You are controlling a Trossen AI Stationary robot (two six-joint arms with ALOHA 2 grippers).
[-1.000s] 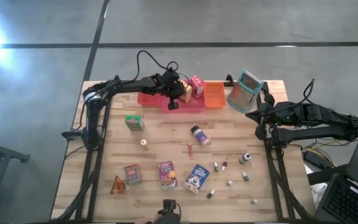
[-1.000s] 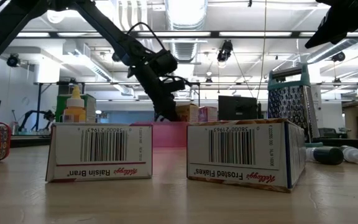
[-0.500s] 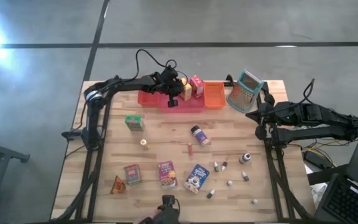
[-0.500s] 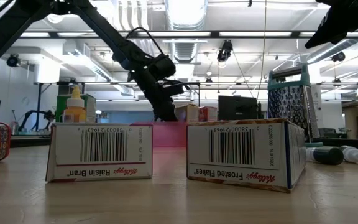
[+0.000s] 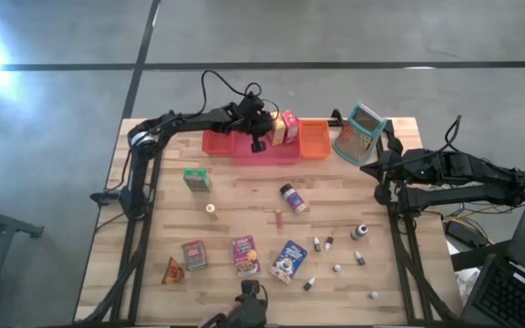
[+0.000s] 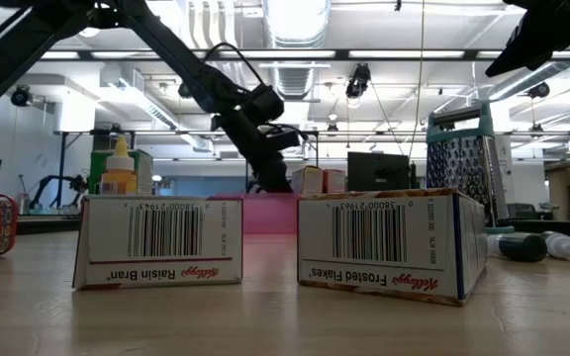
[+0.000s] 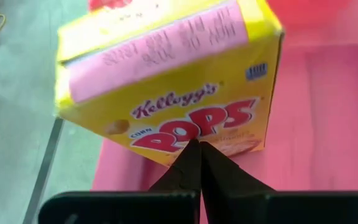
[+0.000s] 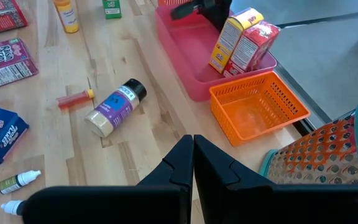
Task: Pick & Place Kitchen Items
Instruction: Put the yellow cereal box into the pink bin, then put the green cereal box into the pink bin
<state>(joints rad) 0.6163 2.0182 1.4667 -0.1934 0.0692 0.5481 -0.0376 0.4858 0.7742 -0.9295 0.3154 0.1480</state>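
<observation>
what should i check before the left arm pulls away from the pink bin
1. Yellow Corn Pops box stands in the pink bin: ok.
2. Box upright beside the red box: ok.
3. Left gripper fingers closed, off the box: ok.
4. Clearance between fingers and box face: cannot tell.
5. Right gripper parked at the table's right edge, out of the way: ok.

Wooden table (image 5: 244, 210), red tray (image 5: 217, 143), pink tray (image 5: 276, 153), orange basket (image 5: 314, 139), grater (image 5: 361, 130)

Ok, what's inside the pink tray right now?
Two boxes stand in the pink tray: a yellow Corn Pops box and a red box beside it. The left pincer hides part of the floor.
</observation>
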